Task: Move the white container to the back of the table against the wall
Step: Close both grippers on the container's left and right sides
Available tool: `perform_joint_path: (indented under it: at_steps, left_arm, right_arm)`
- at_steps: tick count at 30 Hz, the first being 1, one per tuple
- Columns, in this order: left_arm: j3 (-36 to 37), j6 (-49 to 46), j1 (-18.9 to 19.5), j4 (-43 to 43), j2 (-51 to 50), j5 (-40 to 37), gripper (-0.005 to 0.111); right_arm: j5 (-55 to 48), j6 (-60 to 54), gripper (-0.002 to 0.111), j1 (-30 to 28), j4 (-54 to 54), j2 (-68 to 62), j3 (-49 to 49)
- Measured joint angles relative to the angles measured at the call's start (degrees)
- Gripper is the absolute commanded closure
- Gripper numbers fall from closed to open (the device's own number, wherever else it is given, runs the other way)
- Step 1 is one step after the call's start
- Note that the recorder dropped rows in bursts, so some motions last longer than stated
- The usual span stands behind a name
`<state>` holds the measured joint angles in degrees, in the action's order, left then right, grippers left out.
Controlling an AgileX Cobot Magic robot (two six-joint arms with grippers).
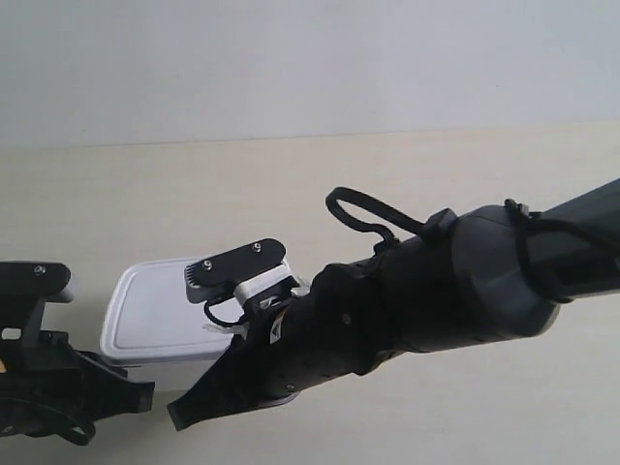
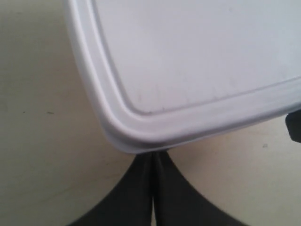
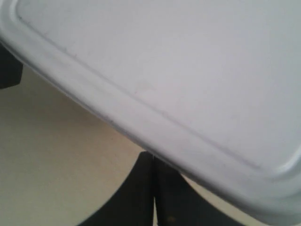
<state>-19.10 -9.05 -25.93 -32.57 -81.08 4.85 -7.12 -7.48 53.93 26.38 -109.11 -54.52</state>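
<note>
The white container (image 1: 160,310), a shallow rectangular plastic box with rounded corners and a flat rimmed lid, lid on, sits flat on the table (image 1: 291,194), a pale beige wood-grain surface. In the exterior view it is toward the near edge, left of centre, and well apart from the wall (image 1: 291,68), a plain pale grey-white surface at the far side. Open tabletop lies between them.

The arm at the exterior view's right (image 1: 436,281), bulky and black, extends low over the table and covers the container's right end. A black cable loop (image 1: 354,208) arches off its upper side. The arm at the exterior view's left (image 1: 48,387), also black, sits just beside the container's near left corner.

Left wrist view: the left gripper (image 2: 152,162) has both black fingers (image 2: 134,193) pressed together with only a thin seam between them, and nothing visibly pinched. The tips run in under a rounded corner of the container (image 2: 188,70) and are hidden by the lid rim, so contact cannot be told. A dark block (image 2: 294,126) at the edge of view beside the rim is too cropped to identify.

Right wrist view: the right gripper (image 3: 153,165) is the same, fingers (image 3: 134,197) closed flat against each other, tips hidden under a long edge of the container (image 3: 164,61). A dark shape (image 3: 9,70) beside that edge is unidentifiable.
</note>
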Motion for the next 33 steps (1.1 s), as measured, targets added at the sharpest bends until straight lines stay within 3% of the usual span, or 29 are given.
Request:
perform_joint_path:
  at_steps: [16, 33]
  left_arm:
    - [-9.44, 0.00, 0.00, 1.38, -12.67, 3.54, 0.107]
    - [-17.49, 0.00, 0.00, 2.10, -21.70, 7.64, 0.107]
  right_arm:
    - [2.06, -0.13, 0.108, -7.96, -1.50, -0.46, 0.00]
    - [3.50, -0.67, 0.108, -11.61, -2.70, -4.09, -4.83]
